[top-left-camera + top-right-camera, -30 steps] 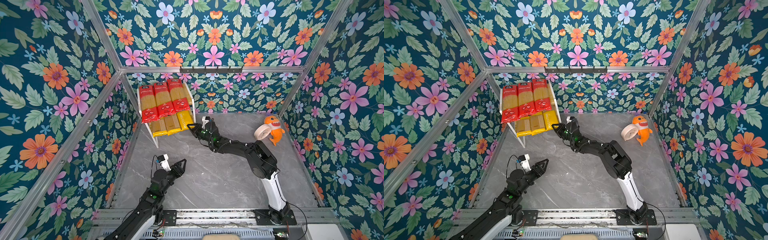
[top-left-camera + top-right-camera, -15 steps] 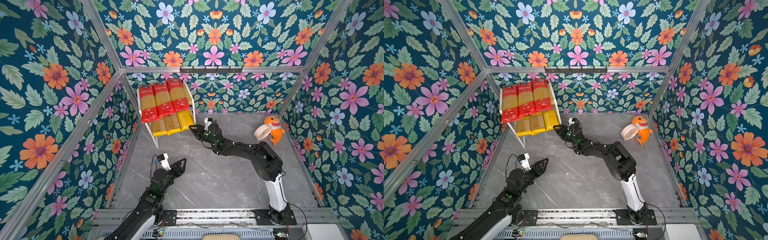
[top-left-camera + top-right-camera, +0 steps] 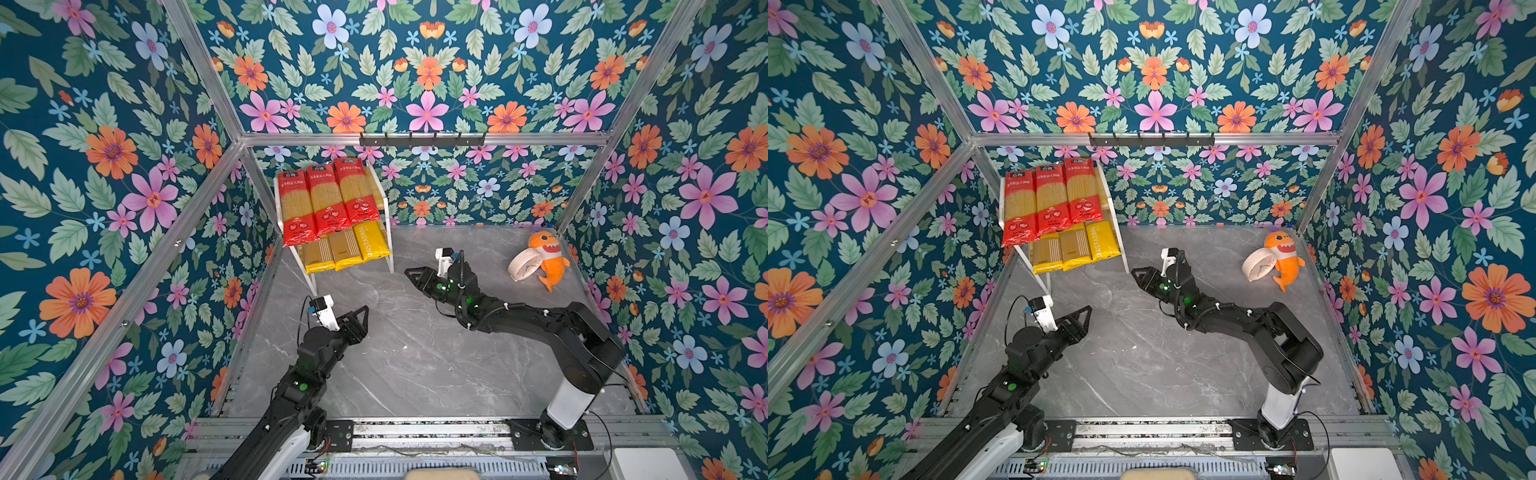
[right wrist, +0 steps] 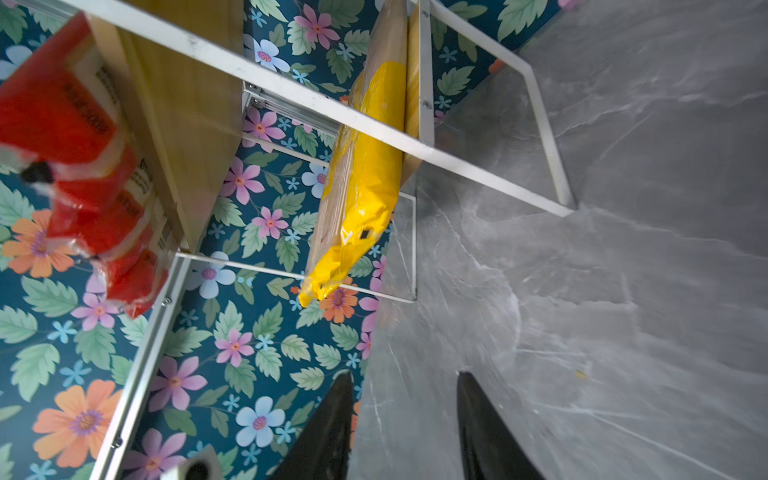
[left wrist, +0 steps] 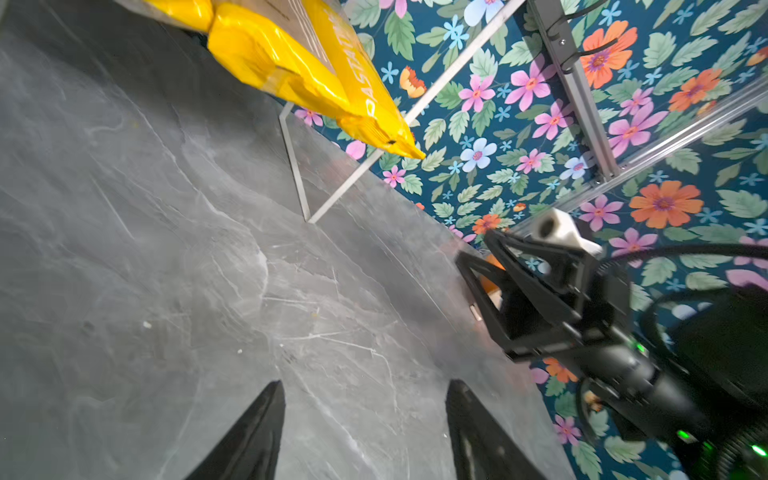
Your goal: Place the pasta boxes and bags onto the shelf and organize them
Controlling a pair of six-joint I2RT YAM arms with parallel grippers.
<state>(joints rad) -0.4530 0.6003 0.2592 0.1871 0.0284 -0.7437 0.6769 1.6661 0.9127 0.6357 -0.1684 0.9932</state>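
Note:
Three red pasta packs (image 3: pixel 324 195) (image 3: pixel 1052 199) lie side by side on the top board of the shelf (image 3: pixel 387 232) (image 3: pixel 1122 253), and three yellow ones (image 3: pixel 345 249) (image 3: pixel 1075 249) on the lower board. My right gripper (image 3: pixel 411 274) (image 3: pixel 1138 272) hovers open and empty just right of the shelf's front leg. In the right wrist view its jaws (image 4: pixel 405 376) face a yellow pack (image 4: pixel 365 166), a red pack (image 4: pixel 83 158) and the wooden board (image 4: pixel 187 104). My left gripper (image 3: pixel 362 312) (image 3: pixel 1086 311) (image 5: pixel 365 386) is open and empty over the floor below the shelf, with a yellow pack (image 5: pixel 316 75) ahead.
An orange plush shark (image 3: pixel 548 257) and a white ring-shaped object (image 3: pixel 524 266) lie at the back right. A black hook rail (image 3: pixel 422 139) runs along the back frame. Flowered walls close in on three sides of the grey marble floor (image 3: pixel 415 365).
My right gripper has drawn back from the yellow packs on the lower board, away from the shelf, and its jaws have opened wider. The left arm has hardly moved.

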